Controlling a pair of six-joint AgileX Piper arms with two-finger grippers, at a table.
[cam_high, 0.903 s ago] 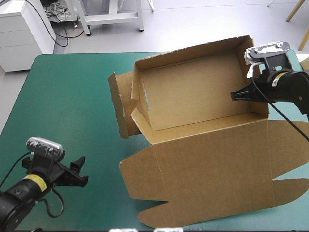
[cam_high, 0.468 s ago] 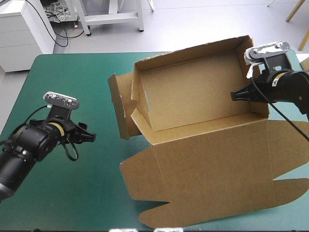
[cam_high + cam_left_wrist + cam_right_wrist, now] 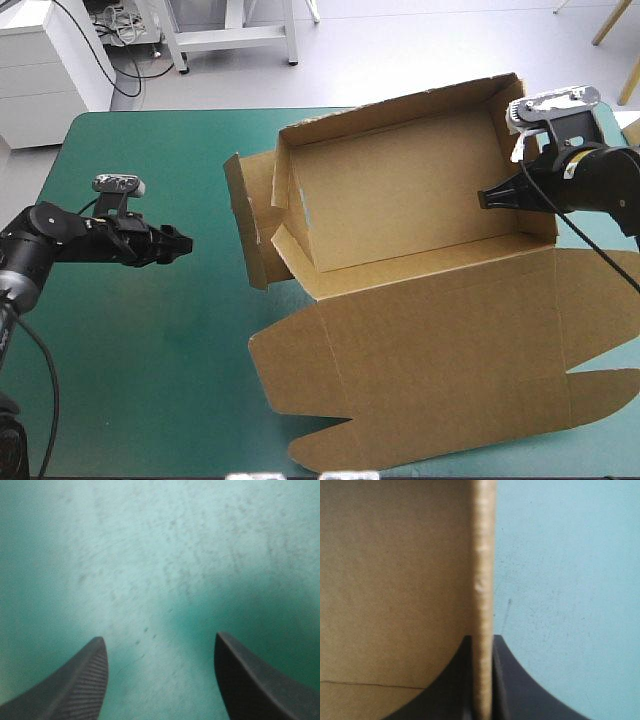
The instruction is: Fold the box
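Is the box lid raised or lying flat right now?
Flat: the high view shows the lid spread on the teal-green cover, on the near side of the box, whose walls stand raised.

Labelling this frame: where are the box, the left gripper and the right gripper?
box [image 3: 400, 190], high view, bare floor of the tray.
left gripper [image 3: 185, 243], high view, midway between its fingertips.
right gripper [image 3: 485, 199], high view, fingertips clamped on the wall.

The left arm [image 3: 50, 240] and right arm [image 3: 605, 185] are black, rounded tubes; the right carries a yellowish wrist band [image 3: 573, 167]. The left hand's [image 3: 160, 636] black fin fingers [image 3: 82, 685] are finely ribbed.
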